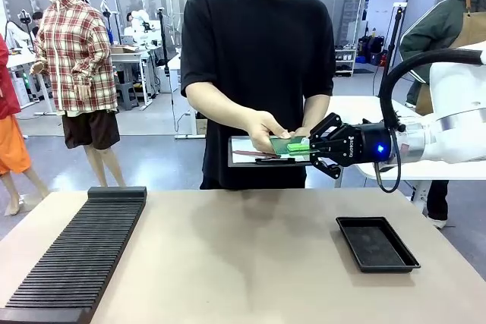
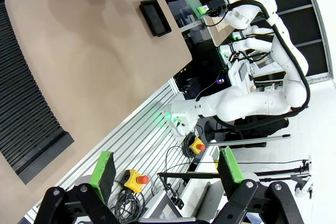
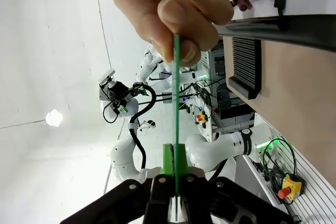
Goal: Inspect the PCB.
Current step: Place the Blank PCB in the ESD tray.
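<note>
Green, thin, flat rectangular PCB with a grid of tiny pale dots is up in the air just past the far edge of the beige tabletop, roughly 1 o'clock from its middle. The black two-finger right gripper with green pads is clamped tight on the board's 3 o'clock end, while the person's hand pinches the 9 o'clock end, so both have hold of it. A clipboard with white paper sits right under it.

From the right wrist the PCB is edge-on, a thin green line running from the right gripper at 6 o'clock up to the hand at 12.

The left gripper has its jaws spread wide, nothing between them.

On the table, a shallow black rectangular tray lies at 4 o'clock and a long black ribbed rack at 8.
</note>
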{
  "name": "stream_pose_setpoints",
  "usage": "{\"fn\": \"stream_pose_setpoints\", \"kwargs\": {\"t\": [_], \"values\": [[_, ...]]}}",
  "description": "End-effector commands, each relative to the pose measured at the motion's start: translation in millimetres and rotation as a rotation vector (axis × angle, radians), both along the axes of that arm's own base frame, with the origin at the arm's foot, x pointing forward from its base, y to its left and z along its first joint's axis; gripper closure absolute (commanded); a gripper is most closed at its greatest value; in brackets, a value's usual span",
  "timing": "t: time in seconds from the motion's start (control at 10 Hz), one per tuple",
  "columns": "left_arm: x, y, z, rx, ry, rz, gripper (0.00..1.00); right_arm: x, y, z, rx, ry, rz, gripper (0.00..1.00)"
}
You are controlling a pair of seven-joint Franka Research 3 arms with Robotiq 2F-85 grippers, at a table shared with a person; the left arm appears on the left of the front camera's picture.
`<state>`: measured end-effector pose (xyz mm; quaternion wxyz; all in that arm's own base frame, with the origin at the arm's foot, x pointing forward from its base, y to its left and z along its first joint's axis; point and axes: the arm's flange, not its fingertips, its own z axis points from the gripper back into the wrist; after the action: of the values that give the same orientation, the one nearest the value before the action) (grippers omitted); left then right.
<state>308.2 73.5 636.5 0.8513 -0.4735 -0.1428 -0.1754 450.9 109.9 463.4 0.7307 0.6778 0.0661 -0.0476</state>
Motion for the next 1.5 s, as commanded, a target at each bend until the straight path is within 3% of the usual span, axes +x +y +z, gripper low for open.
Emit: {"fn": "stream_pose_setpoints", "kwargs": {"t": [0.0, 1.4], "values": [[1.6, 0.4, 3.2, 0.008, 0.005, -0.002, 0.00, -0.2, 1.8, 3.2, 0.000, -0.006, 0.003, 1.00], [1.6, 0.4, 3.2, 0.008, 0.005, -0.002, 0.00, -0.2, 1.8, 3.2, 0.000, -0.006, 0.003, 1.00]]}}
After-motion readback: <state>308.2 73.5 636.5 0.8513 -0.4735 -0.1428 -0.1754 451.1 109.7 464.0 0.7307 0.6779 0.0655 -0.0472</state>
